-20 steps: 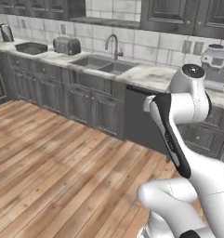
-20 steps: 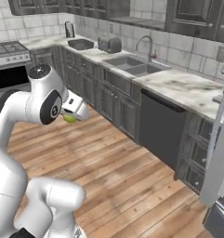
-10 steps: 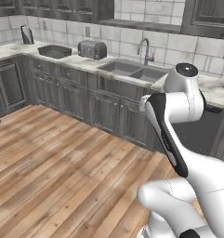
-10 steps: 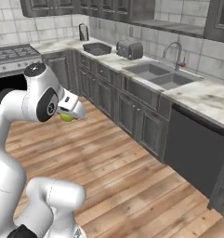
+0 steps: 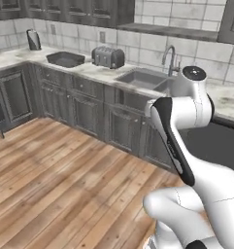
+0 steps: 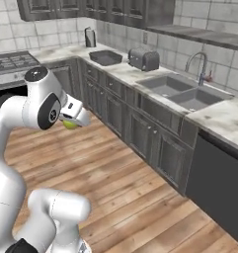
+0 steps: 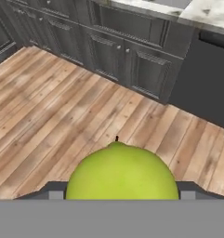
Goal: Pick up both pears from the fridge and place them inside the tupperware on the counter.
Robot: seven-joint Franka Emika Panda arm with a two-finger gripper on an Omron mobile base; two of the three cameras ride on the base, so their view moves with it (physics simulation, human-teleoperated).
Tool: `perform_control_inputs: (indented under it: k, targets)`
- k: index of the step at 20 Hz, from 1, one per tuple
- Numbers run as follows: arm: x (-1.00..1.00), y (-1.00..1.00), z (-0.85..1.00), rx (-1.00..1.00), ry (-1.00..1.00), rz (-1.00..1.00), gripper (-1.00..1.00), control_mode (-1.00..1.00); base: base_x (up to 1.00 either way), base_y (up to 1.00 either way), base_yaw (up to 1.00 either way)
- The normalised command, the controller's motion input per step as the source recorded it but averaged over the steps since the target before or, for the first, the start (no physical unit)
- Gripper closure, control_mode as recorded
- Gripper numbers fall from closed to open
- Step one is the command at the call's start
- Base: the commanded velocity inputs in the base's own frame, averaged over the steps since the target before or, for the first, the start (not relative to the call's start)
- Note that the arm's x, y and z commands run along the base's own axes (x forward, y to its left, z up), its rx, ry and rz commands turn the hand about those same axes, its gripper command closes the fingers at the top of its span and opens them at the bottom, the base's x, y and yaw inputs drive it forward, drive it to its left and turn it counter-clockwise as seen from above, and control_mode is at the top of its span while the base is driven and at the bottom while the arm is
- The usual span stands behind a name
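While the smooth, round yellow-green pear (image 7: 121,172) sits clamped betw. the gripper (image 6: 70,122) fingers, the white arm folds back at the elbow, hand held over the plank wood floor (image 7: 62,125), w/ the shallow dark-grey tupperware (image 6: 105,58) on the marbled counter (image 6: 121,70) far left, beside the toaster (image 6: 143,59).

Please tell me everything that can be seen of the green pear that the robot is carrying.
The pear is a smooth, glossy yellow-green fruit, round in shape, with a small dark stem at its top. In the hand view it sits close to the camera, held in the gripper, which is shut on it. It hangs in the air above the wooden floor, in front of the dark cabinets. In the right base view a small part of it shows under the white hand.
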Motion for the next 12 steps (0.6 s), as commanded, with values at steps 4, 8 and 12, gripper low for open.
perform_control_inputs:
  k: [4, 8, 12]
  targets:
    - [0.0, 0.0, 0.0, 0.0, 0.0, 0.0, 1.0, 1.0, 1.0, 0.0, 0.0]
    - [0.0, 0.0, 0.0, 0.0, 0.0, 0.0, 1.0, 1.0, 1.0, 0.06, 0.0]
    - [0.0, 0.0, 0.0, 0.0, 0.0, 0.0, 1.0, 1.0, 1.0, 0.23, 0.0]
